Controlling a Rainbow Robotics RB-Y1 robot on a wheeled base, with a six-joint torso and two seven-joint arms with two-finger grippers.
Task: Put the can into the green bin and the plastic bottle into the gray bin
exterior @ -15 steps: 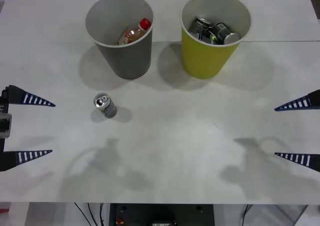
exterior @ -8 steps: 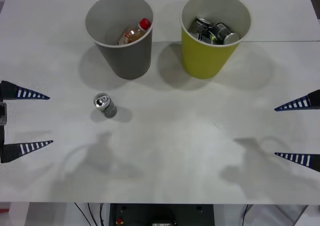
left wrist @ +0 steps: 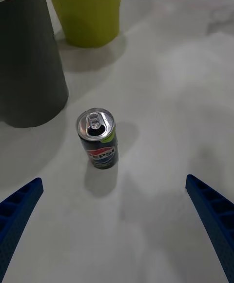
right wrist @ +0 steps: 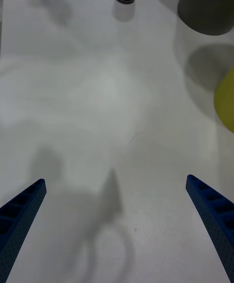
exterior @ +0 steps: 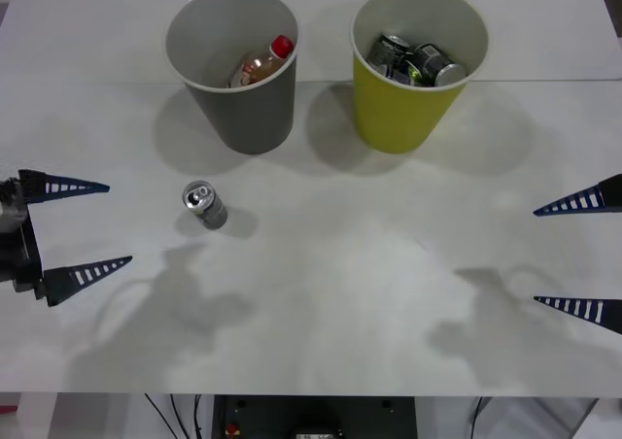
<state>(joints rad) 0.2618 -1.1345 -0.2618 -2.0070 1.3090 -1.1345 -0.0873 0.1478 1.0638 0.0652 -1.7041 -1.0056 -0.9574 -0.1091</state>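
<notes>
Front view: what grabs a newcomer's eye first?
Probably the two big bins at the far side of the table: the gray bin on the left with the plastic bottle inside, and the green bin on the right holding several cans. Next, the lone can standing upright on the white table in front of the gray bin. The open left claw points at it from the left edge; the open right claw sits at the right edge.
</notes>
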